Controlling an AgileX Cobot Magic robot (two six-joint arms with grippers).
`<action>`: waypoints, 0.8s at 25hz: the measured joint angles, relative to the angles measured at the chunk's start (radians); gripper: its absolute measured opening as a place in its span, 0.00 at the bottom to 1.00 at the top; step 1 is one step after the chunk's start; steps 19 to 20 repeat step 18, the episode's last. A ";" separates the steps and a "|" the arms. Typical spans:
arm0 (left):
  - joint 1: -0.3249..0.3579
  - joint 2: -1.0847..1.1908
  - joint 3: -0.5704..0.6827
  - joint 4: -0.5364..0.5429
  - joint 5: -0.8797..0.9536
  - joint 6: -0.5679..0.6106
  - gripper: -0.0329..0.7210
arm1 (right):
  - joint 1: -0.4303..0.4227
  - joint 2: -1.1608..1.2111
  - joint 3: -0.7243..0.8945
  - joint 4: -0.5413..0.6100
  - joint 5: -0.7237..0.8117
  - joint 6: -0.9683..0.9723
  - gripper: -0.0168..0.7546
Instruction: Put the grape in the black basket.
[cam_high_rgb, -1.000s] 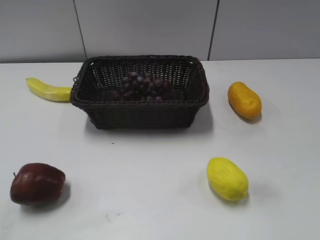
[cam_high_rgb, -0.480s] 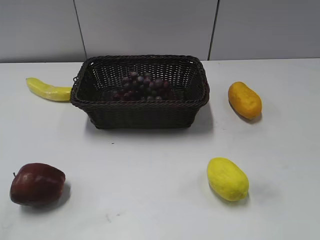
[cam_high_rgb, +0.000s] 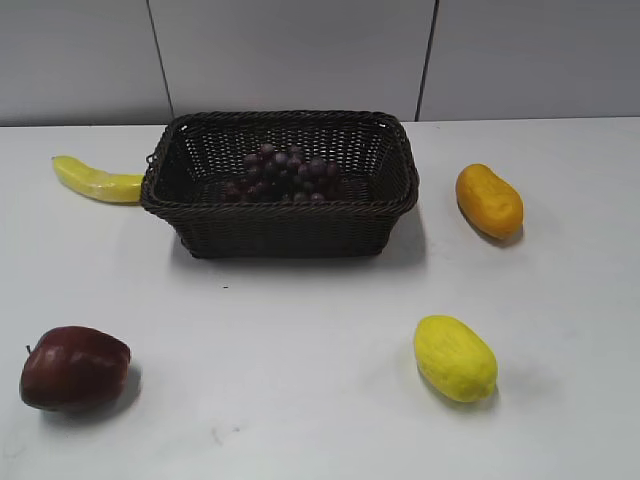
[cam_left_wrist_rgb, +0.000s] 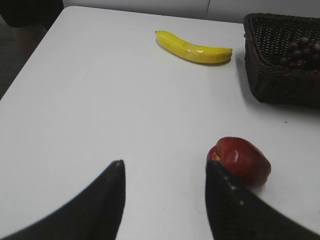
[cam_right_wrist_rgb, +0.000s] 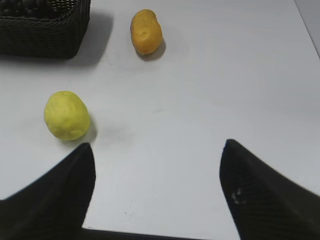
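1. Nothing is seen to have moved since the earlier pictures: the grape (cam_high_rgb: 283, 175), the black basket (cam_high_rgb: 280, 228) and the loose fruit on the counter (cam_high_rgb: 300, 330) are found in the same places, and no arm appears in the exterior view.
2. The grape is seen lying inside the black basket, on its floor toward the middle, so the task is judged to be done.
3. The left hand (cam_left_wrist_rgb: 164, 192) is held with its fingers apart over bare counter, nothing between them; an apple (cam_left_wrist_rgb: 241, 161) lies just beside its right finger and a banana (cam_left_wrist_rgb: 195, 48) is seen well away, next to the basket.
4. The right hand (cam_right_wrist_rgb: 156, 172) is likewise held wide apart and empty, with a yellow fruit (cam_right_wrist_rgb: 66, 115) near its left finger and an orange fruit (cam_right_wrist_rgb: 146, 31) farther off.
5. The bunch is judged to be light, bumpy and loosely jointed, so it would sag if lifted by one berry; the berries look smooth and may slip. A hold across the thick middle of the bunch, or on the stem where it shows, is thought safest.
6. No brand, label or writing can be read anywhere.
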 joint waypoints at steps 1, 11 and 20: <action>0.000 0.000 0.000 0.000 0.000 0.000 0.68 | 0.000 0.000 0.000 0.000 0.000 0.000 0.78; 0.000 0.000 0.000 0.000 0.000 0.000 0.68 | 0.000 0.000 0.000 0.000 0.000 0.000 0.78; 0.000 0.000 0.000 0.000 0.000 0.000 0.68 | 0.000 0.000 0.000 0.000 0.000 0.000 0.78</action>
